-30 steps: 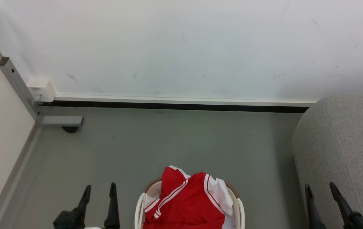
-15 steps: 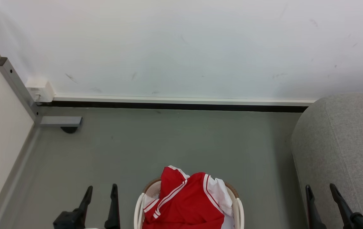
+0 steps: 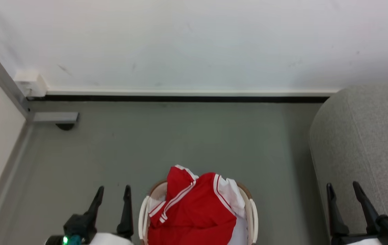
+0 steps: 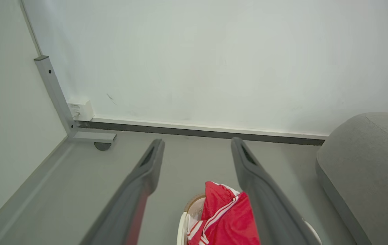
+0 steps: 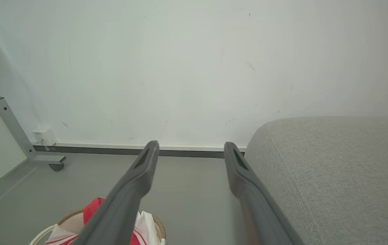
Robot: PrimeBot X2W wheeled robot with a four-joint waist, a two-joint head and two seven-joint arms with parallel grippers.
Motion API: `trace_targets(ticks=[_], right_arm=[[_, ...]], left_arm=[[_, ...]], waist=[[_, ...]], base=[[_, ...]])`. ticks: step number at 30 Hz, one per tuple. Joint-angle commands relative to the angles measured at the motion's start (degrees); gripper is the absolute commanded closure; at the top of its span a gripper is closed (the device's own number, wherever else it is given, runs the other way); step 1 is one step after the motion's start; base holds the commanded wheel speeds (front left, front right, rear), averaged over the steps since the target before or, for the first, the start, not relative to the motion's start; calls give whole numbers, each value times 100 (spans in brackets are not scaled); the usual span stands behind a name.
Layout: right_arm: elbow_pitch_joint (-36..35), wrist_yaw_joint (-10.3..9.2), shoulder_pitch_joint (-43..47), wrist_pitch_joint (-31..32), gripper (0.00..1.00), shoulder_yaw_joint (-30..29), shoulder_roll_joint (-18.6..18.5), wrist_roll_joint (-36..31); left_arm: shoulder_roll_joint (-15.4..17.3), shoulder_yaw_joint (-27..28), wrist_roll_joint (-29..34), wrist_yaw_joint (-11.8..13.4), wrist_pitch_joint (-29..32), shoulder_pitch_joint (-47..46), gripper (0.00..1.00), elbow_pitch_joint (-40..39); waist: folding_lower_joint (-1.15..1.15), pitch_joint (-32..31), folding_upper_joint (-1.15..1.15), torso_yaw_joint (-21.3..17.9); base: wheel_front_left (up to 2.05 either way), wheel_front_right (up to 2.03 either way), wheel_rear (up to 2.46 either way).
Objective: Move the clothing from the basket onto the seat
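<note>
Field: Head camera has dipped since a second ago. Wall, dark skirting strip (image 3: 180,98), basket and both grippers all sit higher in the head view together, so the camera moved and the laundry did not.

Desk: Where is the clothing?

Field: The clothing (image 3: 194,211), red with white panels and stripe trim, lies heaped in the basket (image 3: 144,214) and rises above its rim. The basket stands on the grey floor (image 3: 180,143), between the two grippers. The seat (image 3: 367,143) is off to the right, apart from the basket, with nothing on the part in view.

Desk: And the grippers?

Field: The left gripper (image 3: 113,188) hangs just beside the basket's left rim, and the right gripper (image 3: 341,183) hangs in front of the seat's edge. Each has its fingers spread wide with nothing between them, as both wrist views also show.

Desk: Which step, then?

Field: By my reading it is the very start, lining up before the first reach. No garment has been gripped and none has been moved to the seat.

Desk: Next?

Field: Probably one gripper swings in over the heap, comes down on a raised red fold and closes on it. The garment must then lift clear of the rim before it is carried right to the seat.
</note>
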Motion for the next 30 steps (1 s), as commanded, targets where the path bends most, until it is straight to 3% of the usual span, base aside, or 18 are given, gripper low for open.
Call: trace_targets(ticks=[1,7,14,21,30], right_arm=[[-28,-12,-82,-2,0,2,-7,58],[-249,-12,-505,-2,0,54,-7,91],[-580,-12,-1146,-2,0,167,-4,122],[-970,-12,-1659,-1,0,369,-4,207],[-1514,-12,-1903,-1,0,594,-2,386]], left_arm=[[36,-18,52,-28,-4,-131,0,12],[37,-299,312,-185,-4,-818,0,347],[37,-789,629,-363,-2,-2033,0,1521],[42,-1065,749,-264,296,-3208,0,2783],[219,-996,825,104,637,-4192,0,3953]], waist=[[0,249,0,-86],[0,1067,0,-321],[0,2234,0,-686],[0,3318,0,-1067],[0,4206,0,-1413]], base=[[0,0,0],[0,0,0],[0,0,0],[0,0,0],[0,0,0]])
